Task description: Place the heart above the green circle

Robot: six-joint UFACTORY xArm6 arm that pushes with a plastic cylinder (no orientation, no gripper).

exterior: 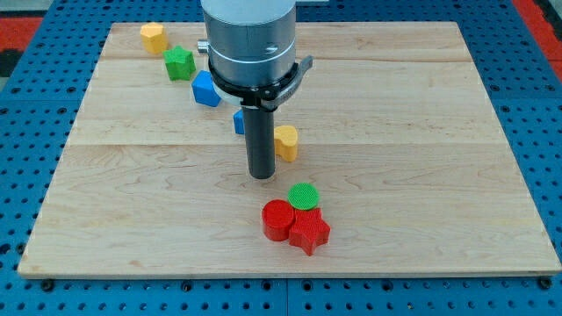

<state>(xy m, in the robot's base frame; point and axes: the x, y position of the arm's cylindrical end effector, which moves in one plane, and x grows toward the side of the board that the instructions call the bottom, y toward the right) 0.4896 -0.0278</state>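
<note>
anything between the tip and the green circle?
No. In the camera view, only bare wood separates my tip from the green circle, which sits toward the view's lower right of it. The yellow heart lies off that line, right of the rod.

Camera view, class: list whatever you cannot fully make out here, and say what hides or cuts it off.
1. Small blue block: mostly behind the rod, shape unclear.
2. Yellow block beside my tip: left part hidden by the rod; heart shape not certain.
3. Arm body: cut off by the view's top.
4. Green circle: its base hidden by red blocks.
</note>
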